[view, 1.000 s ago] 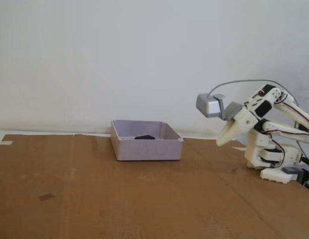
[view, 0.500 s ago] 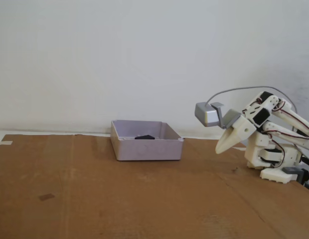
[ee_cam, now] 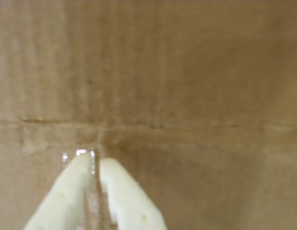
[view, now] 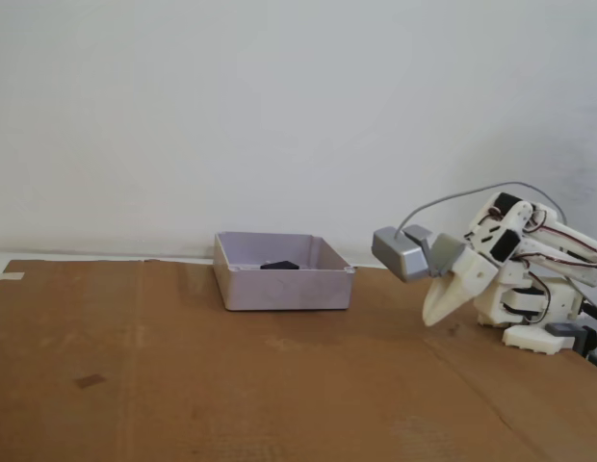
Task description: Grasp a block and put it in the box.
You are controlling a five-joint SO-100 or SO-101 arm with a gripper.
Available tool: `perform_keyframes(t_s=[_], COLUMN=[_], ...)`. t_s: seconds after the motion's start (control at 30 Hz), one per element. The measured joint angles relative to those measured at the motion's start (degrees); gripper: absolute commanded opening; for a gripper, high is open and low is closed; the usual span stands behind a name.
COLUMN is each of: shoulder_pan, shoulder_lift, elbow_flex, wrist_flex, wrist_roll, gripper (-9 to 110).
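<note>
Block (view: 279,265) lies flat inside one box (view: 284,287), long axis left-right in the fixed view.
Gripper (ee_cam: 94,160) closed, empty, over cardboard (view: 183,366) near the right edge.

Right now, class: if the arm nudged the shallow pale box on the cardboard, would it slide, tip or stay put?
The shallow pale box would probably slide rather than tip: it sits low and wide, flat on the brown cardboard sheet. It looks thin-walled and holds only one small dark block, so it is likely light.

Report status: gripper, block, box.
Gripper shut, empty, down near the cardboard. Dark block already in the box. Nothing in the way.
</note>
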Motion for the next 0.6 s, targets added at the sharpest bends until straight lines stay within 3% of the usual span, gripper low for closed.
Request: perform_keyframes(t_s=[0.6], shoulder_pan=[-4.0], shoulder_lift=[0.4], elbow_flex=[0.9], wrist_flex=[1.5], wrist_roll=[-0.1], gripper=[0])
